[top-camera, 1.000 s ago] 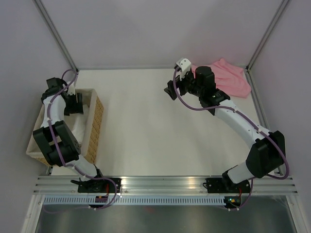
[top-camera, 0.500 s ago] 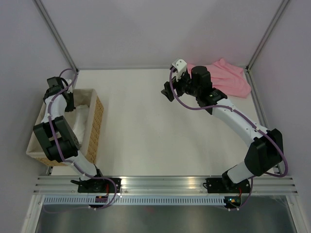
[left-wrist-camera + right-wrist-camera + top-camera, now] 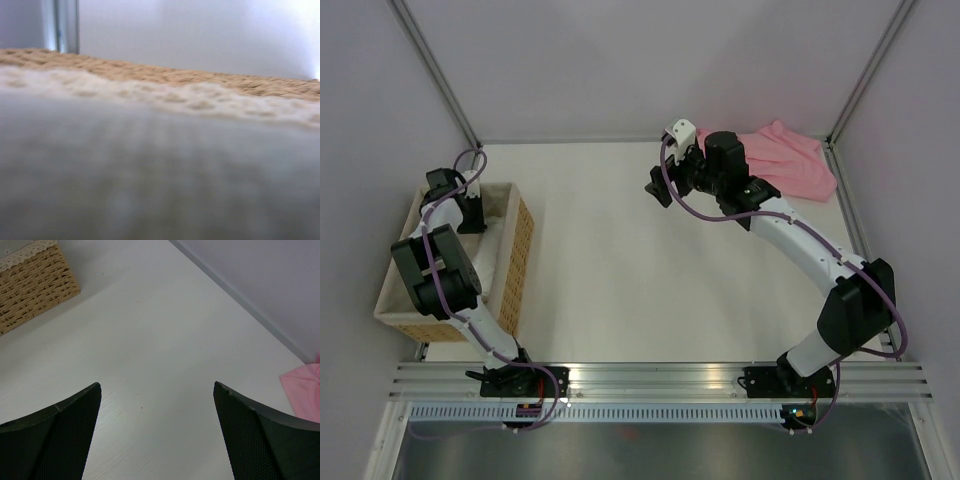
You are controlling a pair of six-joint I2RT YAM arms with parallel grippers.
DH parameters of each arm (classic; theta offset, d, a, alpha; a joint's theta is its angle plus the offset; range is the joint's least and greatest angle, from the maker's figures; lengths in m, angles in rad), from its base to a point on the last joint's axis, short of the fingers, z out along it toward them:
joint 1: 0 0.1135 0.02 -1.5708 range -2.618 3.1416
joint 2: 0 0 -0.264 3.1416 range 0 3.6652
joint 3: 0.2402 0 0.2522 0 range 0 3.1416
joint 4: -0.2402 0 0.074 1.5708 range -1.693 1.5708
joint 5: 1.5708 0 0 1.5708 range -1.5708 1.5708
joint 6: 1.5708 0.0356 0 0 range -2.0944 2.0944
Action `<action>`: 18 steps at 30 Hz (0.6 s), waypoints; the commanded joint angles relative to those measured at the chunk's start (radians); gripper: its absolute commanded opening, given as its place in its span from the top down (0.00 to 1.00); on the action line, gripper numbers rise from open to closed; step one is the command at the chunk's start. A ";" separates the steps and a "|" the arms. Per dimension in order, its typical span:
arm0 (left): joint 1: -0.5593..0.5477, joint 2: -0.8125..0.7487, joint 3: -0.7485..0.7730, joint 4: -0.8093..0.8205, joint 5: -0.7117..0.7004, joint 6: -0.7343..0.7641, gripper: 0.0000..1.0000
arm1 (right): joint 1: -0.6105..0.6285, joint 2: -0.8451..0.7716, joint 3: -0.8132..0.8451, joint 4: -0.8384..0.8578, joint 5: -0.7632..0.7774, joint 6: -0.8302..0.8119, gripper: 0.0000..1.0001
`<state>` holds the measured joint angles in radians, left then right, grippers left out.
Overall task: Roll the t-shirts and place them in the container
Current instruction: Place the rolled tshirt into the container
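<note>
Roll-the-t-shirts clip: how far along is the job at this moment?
Nothing looks rolled yet. The pink t-shirt lies loosely spread in the far right corner, not held; the right gripper is open and empty above the table beside it. The left gripper is down in the basket against white cloth; whether it grips anything cannot be seen. All the rolling is left.

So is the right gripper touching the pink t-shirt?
Apart. The right wrist view shows the right gripper open above the table, nothing between its fingers, with the pink t-shirt lying off to one side.
</note>
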<state>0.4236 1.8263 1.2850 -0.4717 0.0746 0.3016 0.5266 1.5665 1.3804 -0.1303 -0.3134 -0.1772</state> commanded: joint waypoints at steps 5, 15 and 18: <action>0.003 -0.015 -0.053 0.056 0.163 0.013 0.79 | 0.010 0.009 0.060 -0.014 0.019 -0.013 0.02; 0.009 -0.084 -0.020 -0.014 0.005 0.014 0.76 | 0.013 0.021 0.062 0.008 0.013 -0.007 0.02; 0.038 -0.110 -0.015 -0.056 -0.053 0.028 0.76 | 0.013 0.012 0.046 0.017 0.011 -0.015 0.02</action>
<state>0.4339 1.7756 1.2381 -0.4660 0.1242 0.3019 0.5350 1.5867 1.4036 -0.1493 -0.3050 -0.1814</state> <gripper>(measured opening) 0.233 0.979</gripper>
